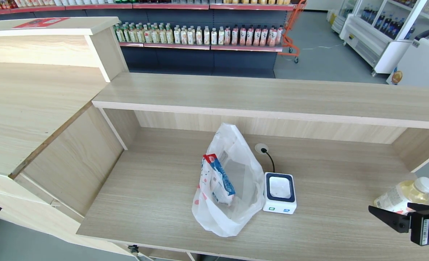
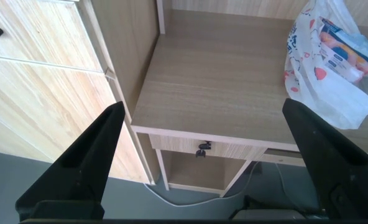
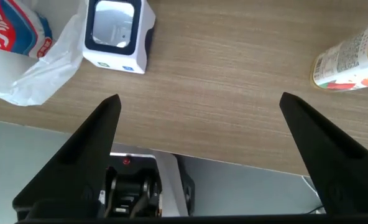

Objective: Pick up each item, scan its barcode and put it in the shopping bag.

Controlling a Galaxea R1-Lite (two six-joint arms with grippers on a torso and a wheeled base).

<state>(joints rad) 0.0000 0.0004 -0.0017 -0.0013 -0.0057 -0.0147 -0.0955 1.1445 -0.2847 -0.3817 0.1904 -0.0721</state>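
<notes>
Wooden counter (image 1: 145,203) bears a shopping bag (image 1: 221,221) holding a packet (image 1: 220,181); left pincer (image 2: 202,106) and right pincer (image 3: 199,98) gape, released.

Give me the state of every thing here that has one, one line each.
shopping bag: standing on the counter, one item in it
packet: inside the shopping bag, on end
barcode scanner: on the counter beside the bag, window facing up
bottle: standing upright on the counter, cap on
left end effector: open, empty
right end effector: open, empty
</notes>
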